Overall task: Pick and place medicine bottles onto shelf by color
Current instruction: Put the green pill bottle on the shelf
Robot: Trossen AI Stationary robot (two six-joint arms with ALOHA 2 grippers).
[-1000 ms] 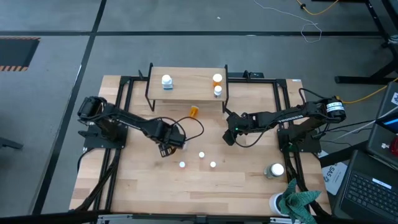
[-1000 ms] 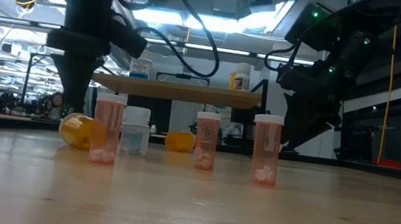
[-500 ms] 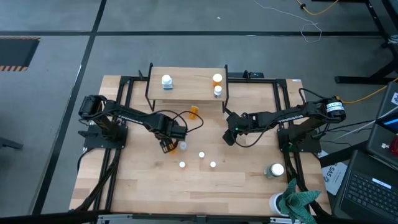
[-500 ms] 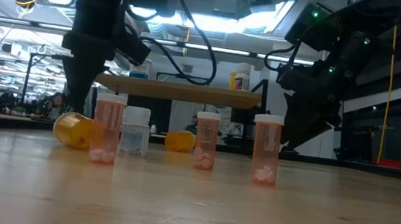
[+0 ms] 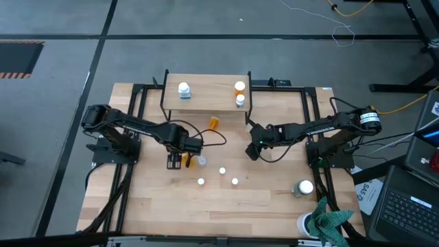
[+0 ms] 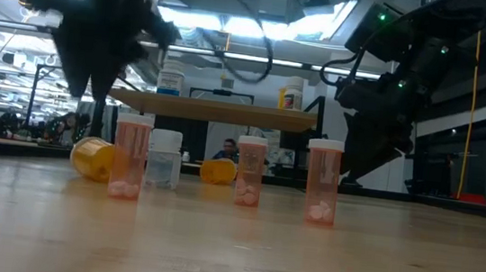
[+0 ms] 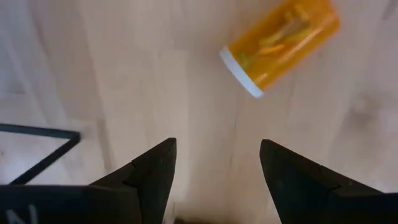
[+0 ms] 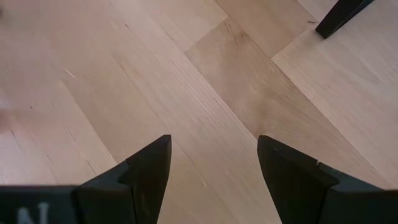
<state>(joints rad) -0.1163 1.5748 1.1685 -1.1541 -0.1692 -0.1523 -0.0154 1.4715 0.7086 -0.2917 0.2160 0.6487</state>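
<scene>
Illumination is even and bright from overhead. In the high view the surface (image 5: 158, 206) is uniformly lit, and the arms cast only soft, short shadows. In the low view ceiling light strips glare behind the shelf (image 6: 214, 109), so the arms appear as dark silhouettes; the left arm (image 6: 101, 21) is smeared by motion blur. The near surface in that view is soft. In the left wrist view the lying orange bottle (image 7: 280, 43) and the wood grain are streaked by motion blur. The right wrist view is sharp.
</scene>
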